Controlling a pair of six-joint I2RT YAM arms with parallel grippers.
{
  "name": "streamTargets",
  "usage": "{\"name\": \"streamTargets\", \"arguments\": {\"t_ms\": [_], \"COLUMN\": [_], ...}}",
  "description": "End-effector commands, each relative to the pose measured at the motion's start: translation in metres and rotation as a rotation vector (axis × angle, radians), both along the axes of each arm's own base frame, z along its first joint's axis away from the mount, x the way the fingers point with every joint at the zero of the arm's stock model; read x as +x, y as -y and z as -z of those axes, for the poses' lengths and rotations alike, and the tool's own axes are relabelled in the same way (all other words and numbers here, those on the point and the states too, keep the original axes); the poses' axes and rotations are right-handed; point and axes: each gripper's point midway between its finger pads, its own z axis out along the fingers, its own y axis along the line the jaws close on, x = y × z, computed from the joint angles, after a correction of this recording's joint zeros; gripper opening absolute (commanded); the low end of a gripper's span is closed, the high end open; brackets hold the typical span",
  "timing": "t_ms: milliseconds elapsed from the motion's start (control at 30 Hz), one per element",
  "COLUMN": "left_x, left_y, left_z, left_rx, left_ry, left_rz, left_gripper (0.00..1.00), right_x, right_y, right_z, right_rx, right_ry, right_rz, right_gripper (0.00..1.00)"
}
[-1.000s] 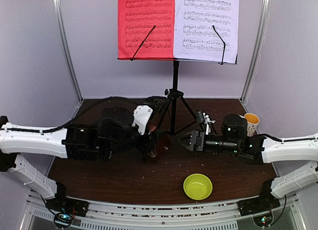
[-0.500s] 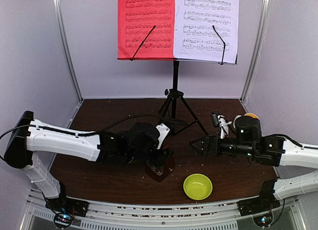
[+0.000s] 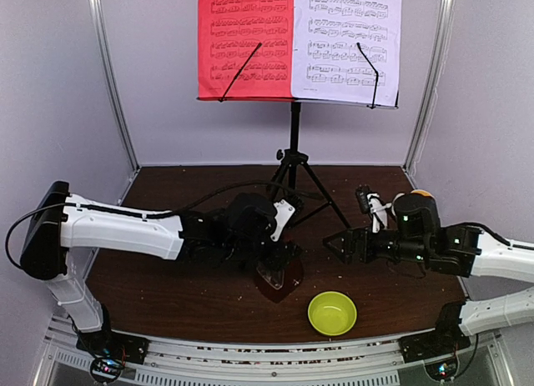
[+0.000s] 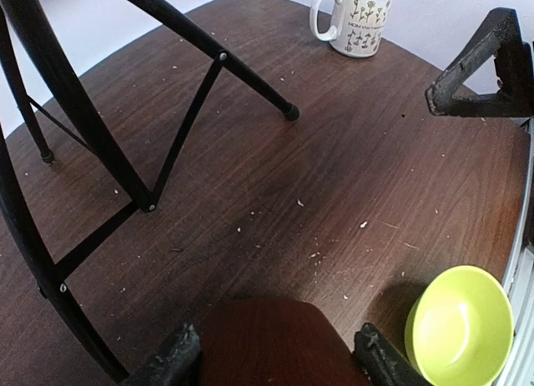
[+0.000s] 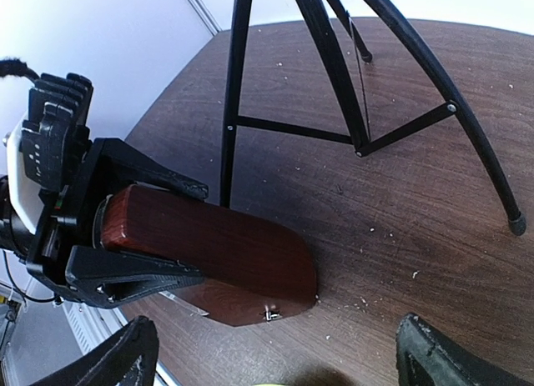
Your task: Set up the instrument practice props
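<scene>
Bowl [image 3: 332, 313] sits near metronome [image 3: 284, 282]; mug [image 4: 355, 19] stands upright.

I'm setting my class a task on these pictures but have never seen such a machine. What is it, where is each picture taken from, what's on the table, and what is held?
These are two robot arms bolted at the near edge of a brown table, each ending in a two-finger gripper. The wide picture comes from a fixed camera above and behind them. The other two come from a camera on each wrist, showing that arm's own fingers. At the back stands a black music stand carrying a red sheet and a white sheet. Near the front lies a yellow-green bowl, and a patterned mug stands to the right. The left gripper is clamped on a brown wooden metronome. The right gripper is open and empty.
</scene>
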Motion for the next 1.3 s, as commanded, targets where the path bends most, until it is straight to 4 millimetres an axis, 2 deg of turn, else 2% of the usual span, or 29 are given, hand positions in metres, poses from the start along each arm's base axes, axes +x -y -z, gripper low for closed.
{"name": "streamTargets", "arguments": {"t_ms": [0, 67, 133, 300, 433, 633, 967, 1100, 1267], "left_x": [0.004, 0.003, 0.002, -0.008, -0.017, -0.024, -0.014, -0.012, -0.013], "left_y": [0.014, 0.012, 0.009, -0.006, -0.021, -0.035, -0.025, -0.018, -0.009], "left_z": [-0.039, -0.047, -0.058, -0.08, -0.079, -0.055, -0.034, -0.029, -0.029], "left_rx": [-0.159, -0.159, -0.168, -0.23, -0.25, -0.221, -0.163, -0.139, -0.125], "left_ry": [0.01, 0.025, 0.043, 0.077, 0.065, 0.049, 0.054, 0.063, 0.069], "left_rz": [0.059, 0.067, 0.074, 0.095, 0.093, 0.047, 0.012, 0.032, 0.068], "left_gripper": [0.51, 0.62, 0.69, 0.8, 0.84, 0.83, 0.77, 0.71, 0.54], "right_x": [0.009, 0.01, 0.008, 0.006, 0.009, 0.015, 0.02, 0.021, 0.021], "right_y": [-0.004, -0.007, -0.014, -0.028, -0.037, -0.055, -0.072, -0.072, -0.068], "right_z": [-0.007, -0.002, -0.006, -0.025, -0.034, -0.039, -0.045, -0.043, -0.038], "right_rx": [-0.022, -0.057, -0.063, -0.003, 0.031, 0.032, 0.043, 0.04, 0.033], "right_ry": [-0.032, -0.069, -0.071, -0.041, -0.041, -0.048, -0.059, -0.065, -0.081], "right_rz": [0.03, 0.029, -0.018, -0.083, -0.112, -0.163, -0.208, -0.207, -0.202], "right_gripper": [1.0, 1.0, 1.0, 1.0, 1.0, 1.0, 1.0, 1.0, 1.0]}}
